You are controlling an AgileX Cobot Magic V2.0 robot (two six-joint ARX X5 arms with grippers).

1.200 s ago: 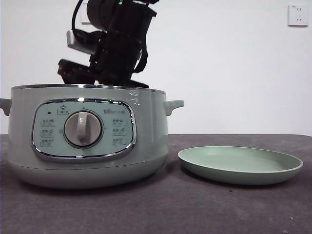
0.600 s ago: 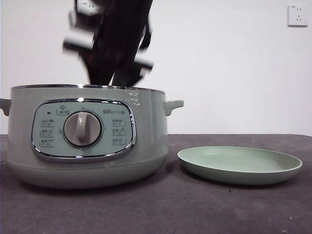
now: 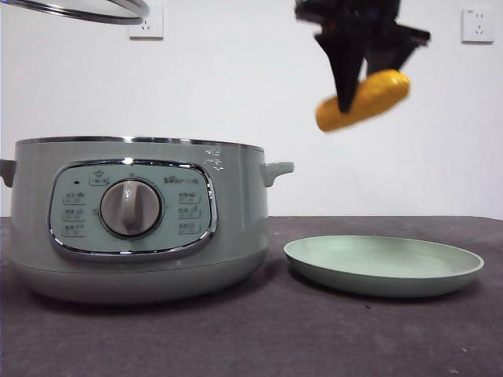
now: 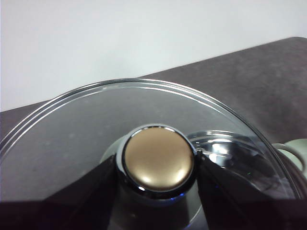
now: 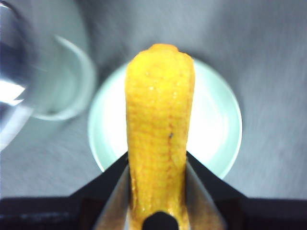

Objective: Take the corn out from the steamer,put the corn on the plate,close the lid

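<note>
Above the plate (image 3: 383, 265): right gripper (image 3: 363, 67) pinching corn (image 3: 363, 100), tilted, airborne.
Left gripper (image 4: 158, 165) clamps lid (image 4: 86, 124) knob; steamer (image 3: 137, 220) uncovered.

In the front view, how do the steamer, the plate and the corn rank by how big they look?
Largest to smallest:
1. Steamer, by far the biggest.
2. Plate, clearly narrower and much flatter.
3. Corn, smallest; it hangs in the right pincer above the plate, so its distance from the camera is unsure, but the gap looks too wide to change the order.
</note>
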